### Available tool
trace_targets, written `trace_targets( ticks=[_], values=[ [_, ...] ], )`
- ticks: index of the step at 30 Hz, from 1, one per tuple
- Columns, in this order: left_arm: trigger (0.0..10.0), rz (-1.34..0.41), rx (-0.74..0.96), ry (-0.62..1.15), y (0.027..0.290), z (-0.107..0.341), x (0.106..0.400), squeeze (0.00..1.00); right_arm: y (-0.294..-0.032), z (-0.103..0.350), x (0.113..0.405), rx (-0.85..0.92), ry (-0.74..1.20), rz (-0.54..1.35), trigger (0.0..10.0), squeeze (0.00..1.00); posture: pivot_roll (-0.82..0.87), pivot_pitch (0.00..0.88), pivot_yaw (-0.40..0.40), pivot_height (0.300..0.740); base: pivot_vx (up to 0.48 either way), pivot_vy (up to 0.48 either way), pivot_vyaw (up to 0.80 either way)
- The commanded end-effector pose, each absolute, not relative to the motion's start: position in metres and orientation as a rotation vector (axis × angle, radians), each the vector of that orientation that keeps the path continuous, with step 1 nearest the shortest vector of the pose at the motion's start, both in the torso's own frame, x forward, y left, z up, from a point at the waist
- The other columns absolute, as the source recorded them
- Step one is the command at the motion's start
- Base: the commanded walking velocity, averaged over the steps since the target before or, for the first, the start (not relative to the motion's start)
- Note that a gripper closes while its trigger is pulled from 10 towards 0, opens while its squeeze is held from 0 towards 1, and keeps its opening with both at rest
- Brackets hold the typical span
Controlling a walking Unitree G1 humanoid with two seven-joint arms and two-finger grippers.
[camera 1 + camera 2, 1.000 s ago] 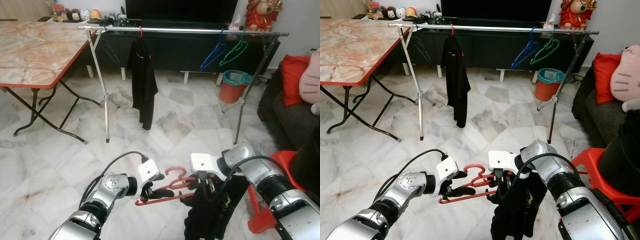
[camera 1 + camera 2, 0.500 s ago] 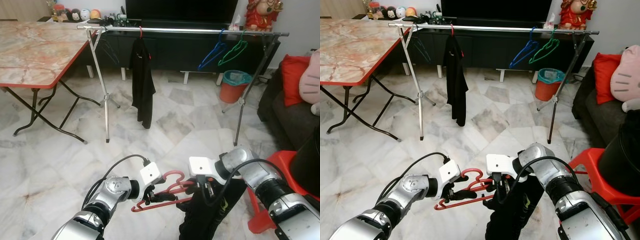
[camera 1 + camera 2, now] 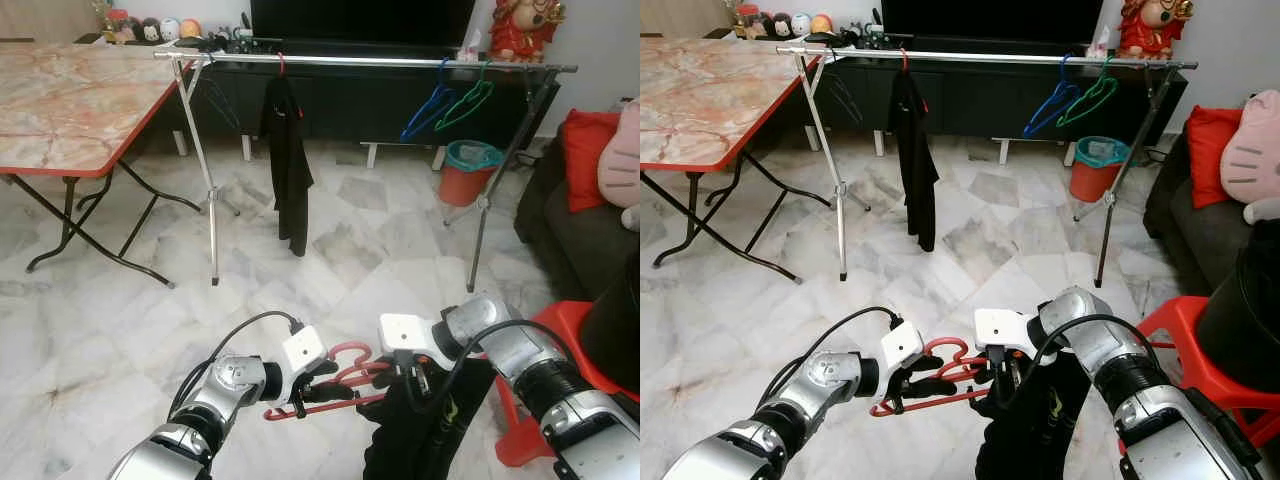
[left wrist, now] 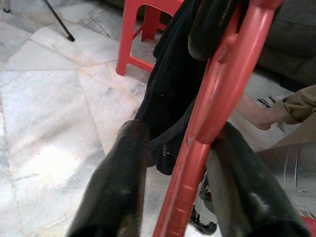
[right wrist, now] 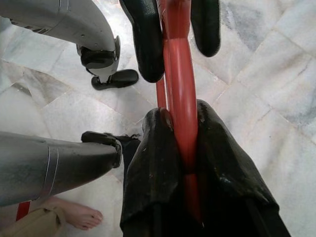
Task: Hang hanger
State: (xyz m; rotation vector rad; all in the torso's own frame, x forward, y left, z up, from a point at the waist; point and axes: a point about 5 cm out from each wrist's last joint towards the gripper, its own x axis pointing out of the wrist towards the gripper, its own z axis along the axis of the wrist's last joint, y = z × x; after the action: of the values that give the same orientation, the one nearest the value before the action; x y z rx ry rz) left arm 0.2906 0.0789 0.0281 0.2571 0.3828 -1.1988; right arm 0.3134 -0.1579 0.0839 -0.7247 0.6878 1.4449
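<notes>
Since a second ago the black shirt on the rail has swung and turned narrower, and the two grippers have barely moved with the red hanger between them; the hanger's left end now sits about where it was before.

The left gripper holds its two black fingers open around the hanger's bar near the left end, one finger on each side of the red plastic. The right gripper clamps the hanger near its right shoulder, its fingers pressed tight against both faces of the bar. A black garment hangs from the hanger's right part, draping down below the right gripper in front of the robot's body. The hanger lies nearly level, low over the marble floor, its hook curling up between the two grippers.

Well ahead stands the clothes rail, with a blue hanger and a green hanger near its right end. A marble-topped folding table stands to the left, a red stool to the right. A person's bare foot shows in the right wrist view.
</notes>
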Motion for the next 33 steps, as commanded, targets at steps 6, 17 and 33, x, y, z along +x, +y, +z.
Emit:
trace_targets(
  ticks=[6, 17, 33],
  values=[
    [0.0, -1.189, 0.251, 0.335, 0.077, 0.036, 0.296, 0.00, -0.155, 0.088, 0.313, -0.730, 0.672, 1.472, 10.0, 0.00, -0.14, 0.000, -0.069, 0.740, 0.000, 0.000, 0.00],
    [0.0, -1.195, 0.239, 0.322, 0.075, 0.037, 0.296, 0.00, -0.155, 0.088, 0.312, -0.750, 0.672, 1.486, 10.0, 0.00, -0.14, 0.000, -0.070, 0.740, 0.000, 0.000, 0.00],
    [0.0, -1.186, 0.232, 0.305, 0.074, 0.038, 0.296, 0.00, -0.170, 0.087, 0.310, -0.789, 0.727, 1.523, 10.0, 0.78, -0.15, 0.000, -0.079, 0.740, 0.000, 0.000, 0.00]
  ],
)
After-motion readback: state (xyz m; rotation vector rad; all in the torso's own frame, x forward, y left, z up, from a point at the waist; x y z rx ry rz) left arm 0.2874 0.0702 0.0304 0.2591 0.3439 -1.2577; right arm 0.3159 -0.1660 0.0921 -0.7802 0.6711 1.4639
